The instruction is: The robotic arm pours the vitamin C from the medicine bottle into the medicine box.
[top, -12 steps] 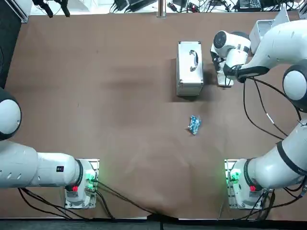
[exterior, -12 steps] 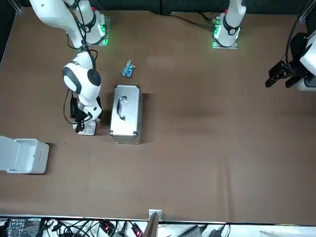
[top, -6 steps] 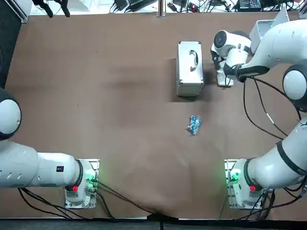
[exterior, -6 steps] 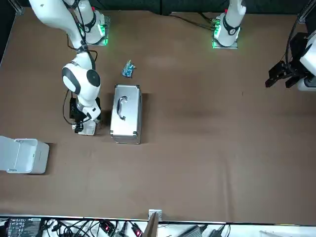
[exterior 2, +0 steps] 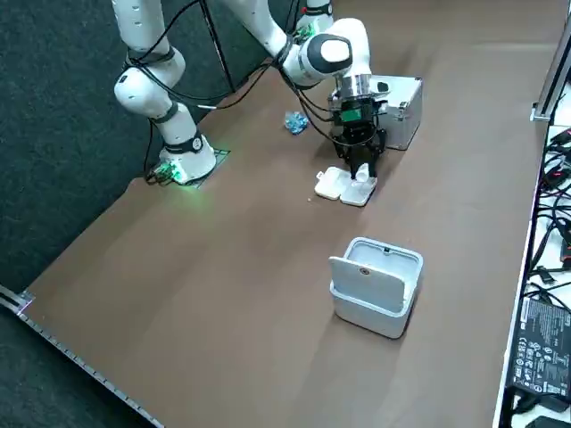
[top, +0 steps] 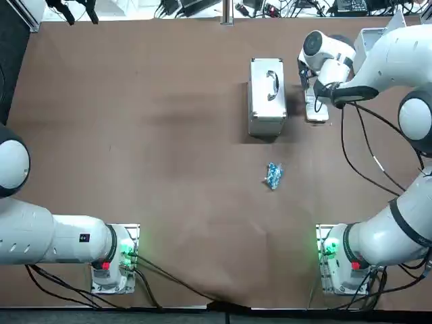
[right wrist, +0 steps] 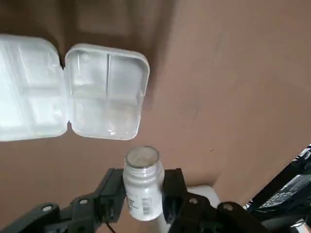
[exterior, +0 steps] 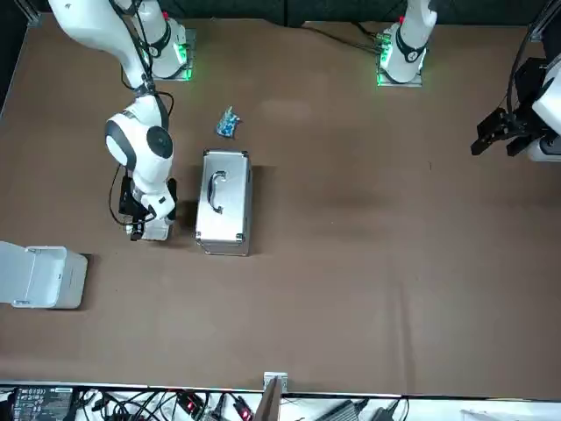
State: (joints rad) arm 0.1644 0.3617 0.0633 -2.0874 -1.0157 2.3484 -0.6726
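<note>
Soft, even light falls from above (no strong glare on the table (top: 169,169)). The right gripper (right wrist: 143,191), clasping the medicine bottle (right wrist: 141,167) over the medicine box (right wrist: 104,92) beside the metal case (top: 267,98), throws a dim shadow toward this case; the box plastic shines weakly.

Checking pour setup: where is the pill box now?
In the top view the pill box lies open just right of the metal case, under the right gripper holding the bottle.

Metal case (top: 266,98) just beside tool (exterior 2: 359,168), seemingly apart.
</note>
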